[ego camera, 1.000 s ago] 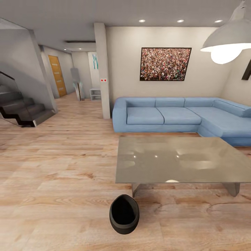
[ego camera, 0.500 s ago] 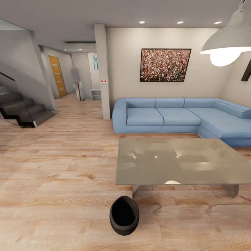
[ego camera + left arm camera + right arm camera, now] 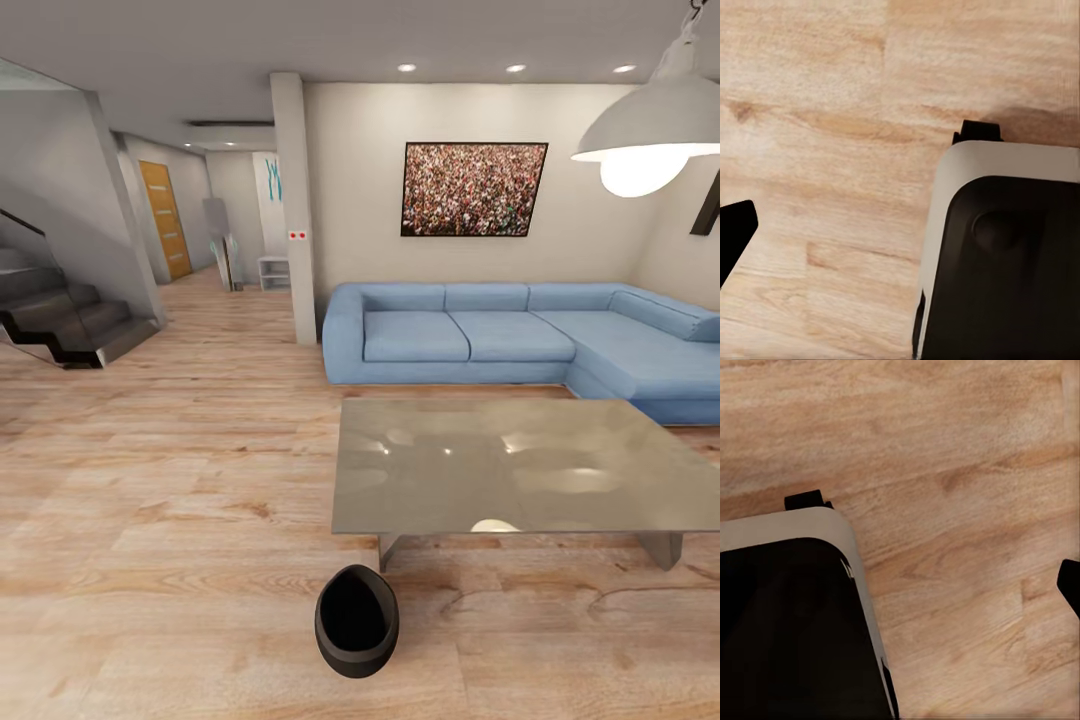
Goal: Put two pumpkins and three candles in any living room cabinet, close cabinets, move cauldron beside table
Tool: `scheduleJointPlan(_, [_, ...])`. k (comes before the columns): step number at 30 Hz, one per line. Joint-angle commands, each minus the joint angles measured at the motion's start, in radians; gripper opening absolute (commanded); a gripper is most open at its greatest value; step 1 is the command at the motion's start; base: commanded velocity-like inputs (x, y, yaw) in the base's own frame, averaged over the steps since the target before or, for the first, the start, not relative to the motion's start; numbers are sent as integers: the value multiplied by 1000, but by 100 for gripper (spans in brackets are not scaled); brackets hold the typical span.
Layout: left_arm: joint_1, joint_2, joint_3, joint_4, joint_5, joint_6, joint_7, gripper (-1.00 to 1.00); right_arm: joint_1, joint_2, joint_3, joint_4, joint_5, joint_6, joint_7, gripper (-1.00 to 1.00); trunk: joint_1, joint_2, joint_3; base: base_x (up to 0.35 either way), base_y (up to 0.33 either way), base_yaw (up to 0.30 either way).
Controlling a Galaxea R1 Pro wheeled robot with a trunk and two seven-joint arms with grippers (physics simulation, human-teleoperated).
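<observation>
One cauldron [image 3: 356, 620] sits on the floor just beside the table [image 3: 500, 465] in the head view, seemingly parked there deliberately, while both wrist views face floorboards [image 3: 817, 112] over the robot's base [image 3: 787, 622], well apart from either pincer, whose state I cannot tell.

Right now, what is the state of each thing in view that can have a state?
cauldron: upright on the wood floor, mouth open, looks empty, near the table's corner, not touching it.
table: standing, glossy top bare apart from reflections.
pendant lamp: lit.
ceiling spotlights: lit.
hallway door: closed.
</observation>
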Motion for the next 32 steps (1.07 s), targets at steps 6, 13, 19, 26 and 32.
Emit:
scheduleJointPlan(6, [25, 1, 0, 0, -1, -10, 0, 100, 0, -8, 1, -1, 7, -2, 1, 100, -15, 28, 13, 0, 0, 0])
scheduleJointPlan(13, [38, -3, 0, 1, 0, -14, 0, 100, 0, -8, 4, 0, 3, 2, 0, 100, -35, 63, 28, 0, 0, 0])
scheduleJointPlan(19, [41, -4, -1, 1, 2, -10, -1, 100, 0, 1, 3, -1, 2, -1, 1, 100, -42, 77, 35, 0, 0, 0])
scheduleJointPlan(26, [45, -12, 6, -3, 3, -20, -5, 100, 0, -8, 3, 0, 5, 0, 0, 100, -42, 77, 35, 0, 0, 0])
scheduleJointPlan(32, [46, -26, 6, -2, 3, -19, -9, 100, 0, -2, 3, 0, 4, -1, 0, 100, -42, 77, 35, 0, 0, 0])
